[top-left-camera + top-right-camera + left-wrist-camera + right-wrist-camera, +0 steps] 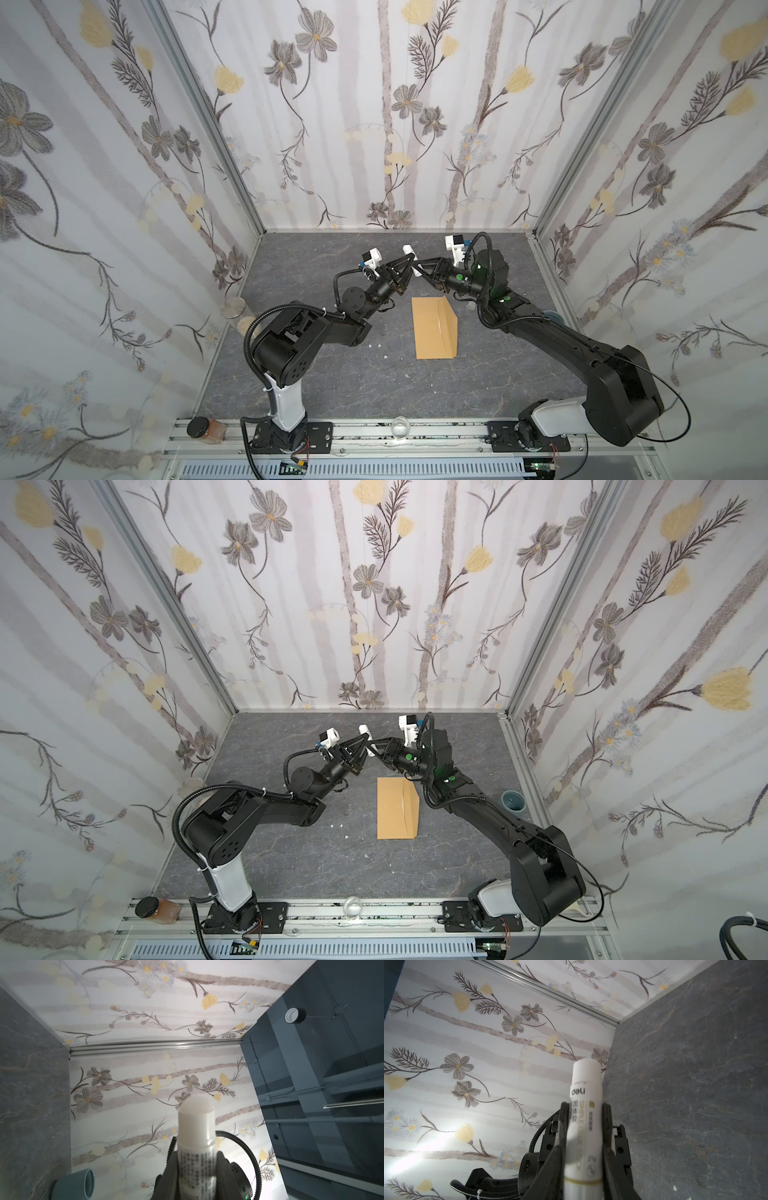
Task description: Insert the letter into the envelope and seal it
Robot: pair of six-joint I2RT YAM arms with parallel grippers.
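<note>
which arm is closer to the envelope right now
Right. The right arm leans in beside the right edge of the envelope, its wrist near the far corner; the left arm sits off its left edge with bare table between.

The glue stick (196, 1136) is cut off at its base, its print blurred. From above, its middle is partly hidden by the two grippers (412, 261).

The left arm (316, 328) and right arm (552, 336) bent at the elbow and reached inward, wrists raised, grippers meeting tip to tip at mid-air. The left gripper (409, 262) clamped a glue stick (408, 250); the right gripper (422, 266) flanked it closely, contact unclear
</note>
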